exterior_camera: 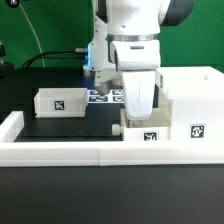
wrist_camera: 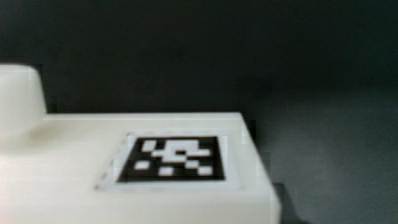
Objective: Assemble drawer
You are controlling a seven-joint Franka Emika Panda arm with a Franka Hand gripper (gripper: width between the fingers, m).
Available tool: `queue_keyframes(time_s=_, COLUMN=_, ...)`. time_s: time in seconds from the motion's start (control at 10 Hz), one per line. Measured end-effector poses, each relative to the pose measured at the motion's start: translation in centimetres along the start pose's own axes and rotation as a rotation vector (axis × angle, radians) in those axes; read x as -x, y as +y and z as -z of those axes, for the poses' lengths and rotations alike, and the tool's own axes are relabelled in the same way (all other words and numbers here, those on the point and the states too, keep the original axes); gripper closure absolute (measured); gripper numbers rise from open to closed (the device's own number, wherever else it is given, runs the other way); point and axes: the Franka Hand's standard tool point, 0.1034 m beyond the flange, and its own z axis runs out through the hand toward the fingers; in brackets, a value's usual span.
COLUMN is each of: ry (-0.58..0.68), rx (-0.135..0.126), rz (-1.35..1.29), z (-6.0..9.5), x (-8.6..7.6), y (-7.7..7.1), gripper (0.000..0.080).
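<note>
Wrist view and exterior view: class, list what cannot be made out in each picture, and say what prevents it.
1. Exterior view: the gripper blends into the white tray below at its fingertips; open or shut is unclear.
2. Wrist view: a white knob shows, cut by the edge; the fingers are out of frame.
3. Wrist view: the tag is blurred.
4. Exterior view: the marker board is partly hidden by the arm.

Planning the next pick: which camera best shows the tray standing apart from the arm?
Exterior view: the tray shows whole, tag facing the camera. The wrist view holds only a blurred close-up of some tagged white part.
</note>
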Motion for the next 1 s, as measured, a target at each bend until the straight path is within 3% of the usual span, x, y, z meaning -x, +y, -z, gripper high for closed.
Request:
queue_keyframes(time_s=0.5, ry=0.000, rx=0.000, rz=-0.026, z=-0.1, x=0.0, y=0.0, gripper=0.0752)
queue_keyframes(time_s=0.7, ry=-0.001, rx=0.013, rz=-0.031, z=1.0, x=0.2, y=0.1, gripper=0.0436)
queue_keyframes(time_s=0.8, ry=-0.002, rx=0.013, rz=-0.035, z=1.5, x=0.0, y=0.2, gripper=0.0436)
queue_keyframes(time_s=0.9, ry=-0.006, rx=0.000, rz=-0.044, z=2.1, x=0.0, y=0.3, gripper=0.0256)
queue_keyframes(time_s=1.0, ry=-0.010, rx=-0.009, rz=-0.048, z=3.0, x=0.1, y=0.5, gripper=0.0183)
